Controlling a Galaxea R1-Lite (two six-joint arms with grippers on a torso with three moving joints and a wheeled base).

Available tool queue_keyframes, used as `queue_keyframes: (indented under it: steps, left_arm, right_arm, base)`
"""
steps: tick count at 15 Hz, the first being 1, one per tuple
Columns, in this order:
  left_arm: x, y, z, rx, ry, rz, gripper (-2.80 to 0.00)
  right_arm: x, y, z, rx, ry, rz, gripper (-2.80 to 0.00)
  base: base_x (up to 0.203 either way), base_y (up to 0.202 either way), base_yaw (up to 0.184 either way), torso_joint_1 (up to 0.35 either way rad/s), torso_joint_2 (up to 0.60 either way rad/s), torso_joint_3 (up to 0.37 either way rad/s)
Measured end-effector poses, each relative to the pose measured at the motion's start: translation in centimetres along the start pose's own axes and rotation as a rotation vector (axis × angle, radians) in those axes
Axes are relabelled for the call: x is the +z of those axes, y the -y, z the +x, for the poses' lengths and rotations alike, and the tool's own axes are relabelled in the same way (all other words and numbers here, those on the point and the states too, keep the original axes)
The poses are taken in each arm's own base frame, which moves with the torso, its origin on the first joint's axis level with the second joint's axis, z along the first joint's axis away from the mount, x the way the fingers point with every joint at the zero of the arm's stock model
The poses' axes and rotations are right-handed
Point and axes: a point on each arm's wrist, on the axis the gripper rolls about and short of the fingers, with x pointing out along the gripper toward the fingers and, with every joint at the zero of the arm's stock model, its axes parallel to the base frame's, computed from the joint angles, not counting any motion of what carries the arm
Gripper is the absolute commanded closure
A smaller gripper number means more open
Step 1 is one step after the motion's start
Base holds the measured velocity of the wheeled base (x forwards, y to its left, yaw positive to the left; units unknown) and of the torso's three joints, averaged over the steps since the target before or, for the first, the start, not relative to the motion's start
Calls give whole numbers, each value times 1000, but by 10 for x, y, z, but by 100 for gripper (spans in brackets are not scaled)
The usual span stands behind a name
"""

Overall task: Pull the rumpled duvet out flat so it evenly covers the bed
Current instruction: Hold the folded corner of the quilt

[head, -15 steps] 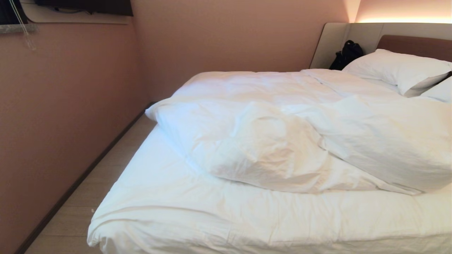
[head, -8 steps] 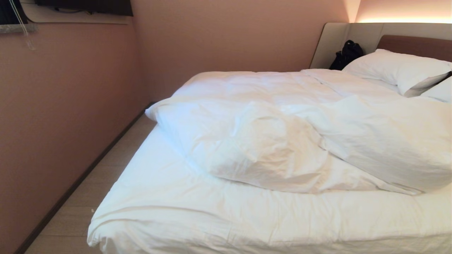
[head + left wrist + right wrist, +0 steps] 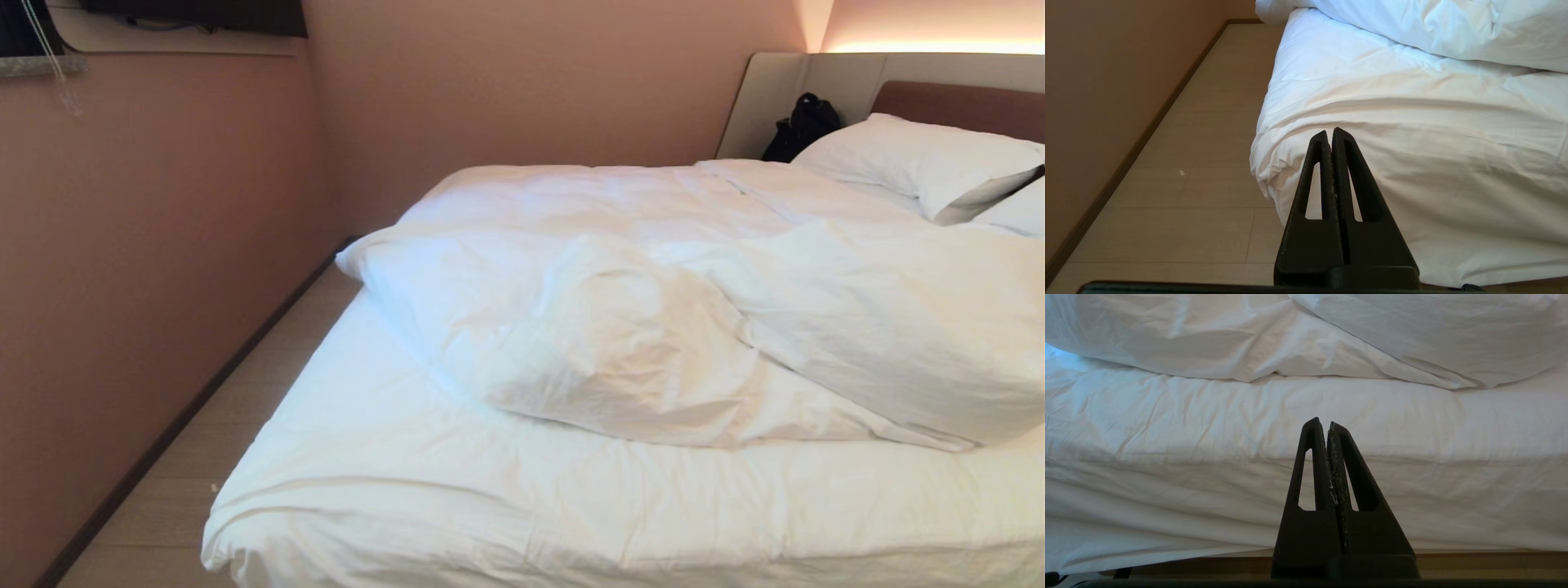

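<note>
Facing the bed's (image 3: 392, 457) long side, left end effector (image 3: 1329, 132) and right end effector (image 3: 1323, 424) are pressed together, holding nothing, clear of the duvet (image 3: 653, 327).

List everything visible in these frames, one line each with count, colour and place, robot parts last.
duvet: one, white, bunched and folded back across the middle of the bed, its near side uncovered.
bed: one, white sheet over the mattress, filling the right of the head view.
pillows: two in view, white, at the head end against the headboard.
headboard: one, brown in a beige surround, far right.
bag: one, black, against the surround beside the pillows.
floor: pale wood strip between bed and wall.
wall: pinkish brown, left and behind.
left gripper: one, black, shut, empty, before the bed's near corner.
right gripper: one, black, shut, empty, before the bed's near edge.
</note>
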Motion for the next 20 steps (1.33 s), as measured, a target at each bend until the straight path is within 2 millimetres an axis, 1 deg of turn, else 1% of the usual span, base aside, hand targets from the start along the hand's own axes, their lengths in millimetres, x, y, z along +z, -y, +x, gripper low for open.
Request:
queue_keyframes:
  steps: [7,9,12,14,16,20]
  left_arm:
    - [1,0,0,1,3,-13,0]
    - [3,0,-1,-4,1,-18,0]
    - [32,0,-10,-36,11,-60,0]
    - [53,1,-5,-65,-30,-129,0]
    - [77,1,11,-85,-95,-205,0]
    - [129,2,65,-162,-196,-318,0]
  right_arm:
    - [0,0,0,0,0,0,0]
    - [0,0,0,0,0,-1,0]
    - [0,0,0,0,0,0,0]
    - [0,0,0,0,0,0,0]
    - [0,0,0,0,0,0,0]
    - [0,0,0,0,0,0,0]
  base:
    - [0,0,0,0,0,0]
    - [0,0,0,0,0,0]
    - [0,0,0,0,0,0]
    - [0,0,0,0,0,0]
    - [0,0,0,0,0,0]
    - [0,0,0,0,0,0]
